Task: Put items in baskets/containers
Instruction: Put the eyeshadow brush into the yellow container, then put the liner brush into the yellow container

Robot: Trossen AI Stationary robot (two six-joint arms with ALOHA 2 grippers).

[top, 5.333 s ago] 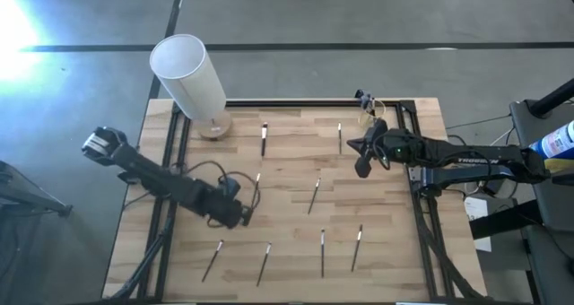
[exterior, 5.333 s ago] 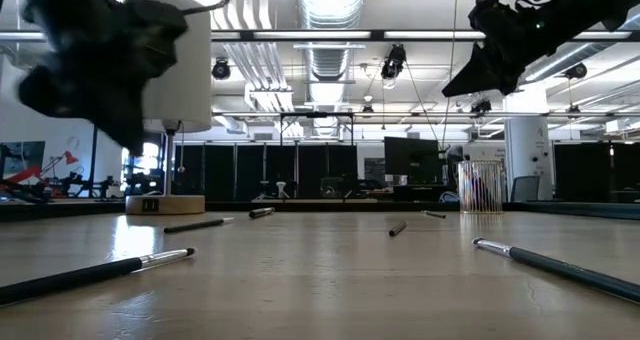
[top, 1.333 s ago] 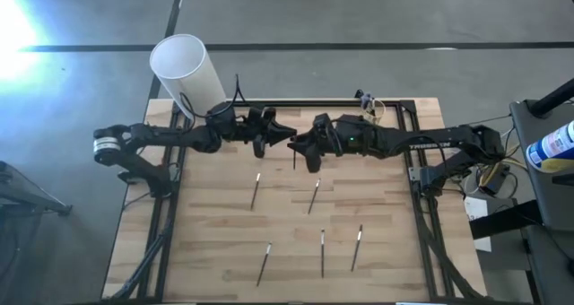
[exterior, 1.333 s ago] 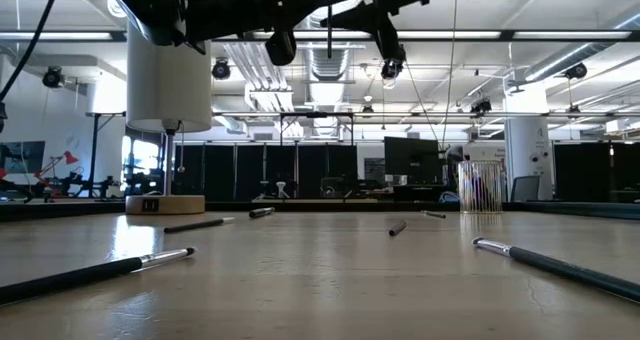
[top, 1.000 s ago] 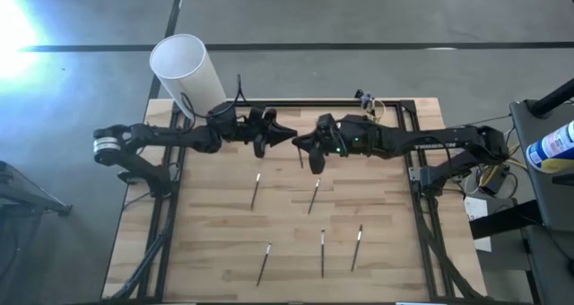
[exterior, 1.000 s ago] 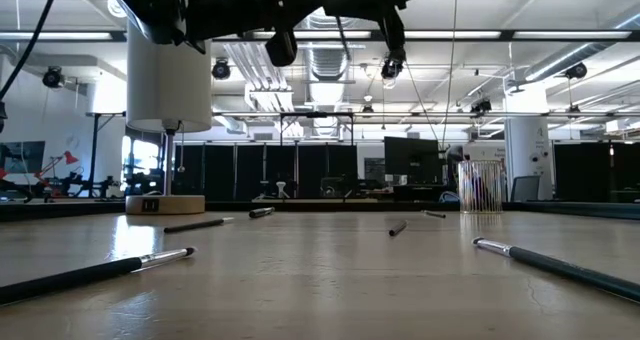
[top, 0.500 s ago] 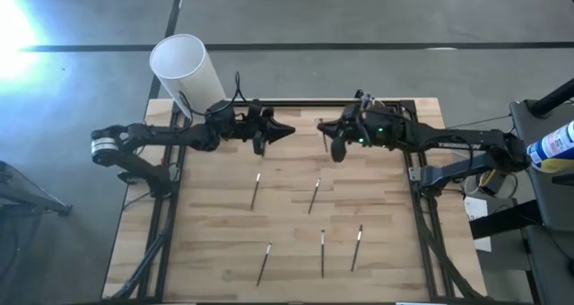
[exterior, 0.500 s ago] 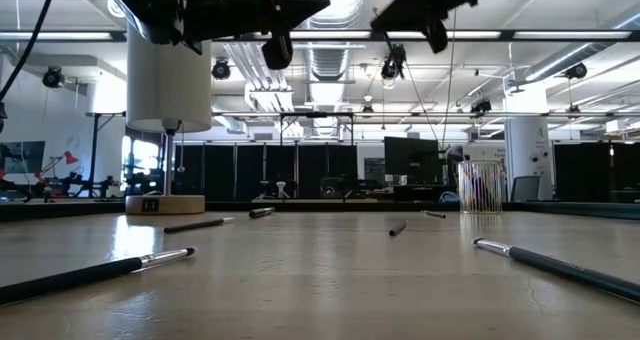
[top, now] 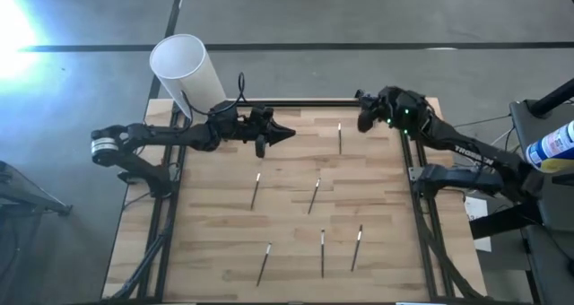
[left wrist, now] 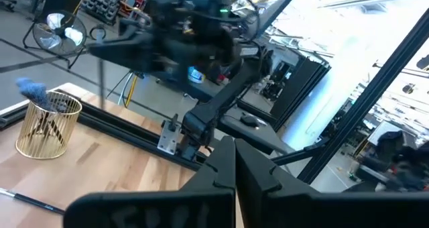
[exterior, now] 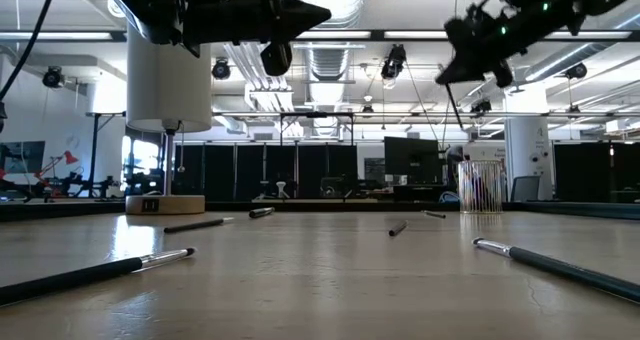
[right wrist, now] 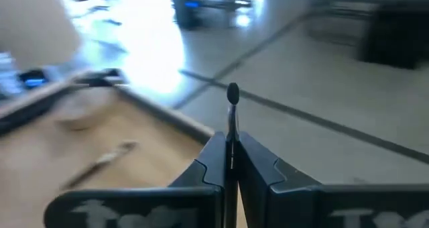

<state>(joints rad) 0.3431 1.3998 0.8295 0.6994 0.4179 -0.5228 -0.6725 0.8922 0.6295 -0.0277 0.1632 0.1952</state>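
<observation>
My right gripper (top: 362,122) hangs high over the table's far right corner, shut on a thin stick (right wrist: 232,121). The small see-through cup (top: 373,103) stands at that corner, close beside it, and holds some things (exterior: 482,187). My left gripper (top: 285,134) is shut and empty. It hovers over the far middle of the table and points toward the right edge (left wrist: 231,157). Several more sticks lie flat on the wood: one near the far edge (top: 340,136), two in the middle (top: 256,188) (top: 315,196), and three near the front (top: 323,251). My right gripper pinches the stick's shaft (right wrist: 230,146) between its two fingers. The stick's dark end (right wrist: 232,92) stands out past the fingertips. The stick is lifted clear of the table, and in the low view it hangs thin and nearly upright below the gripper (exterior: 455,105).
A tall white cylinder (top: 188,72) stands on a round wooden foot at the far left corner. A black frame (top: 296,103) runs along the table's far edge and sides. Bare wood lies between the scattered sticks.
My right gripper has drawn away from my left gripper at the far middle of the table. It has travelled toward the right edge and the far right corner, up to the cup, and has carried the stick along.
</observation>
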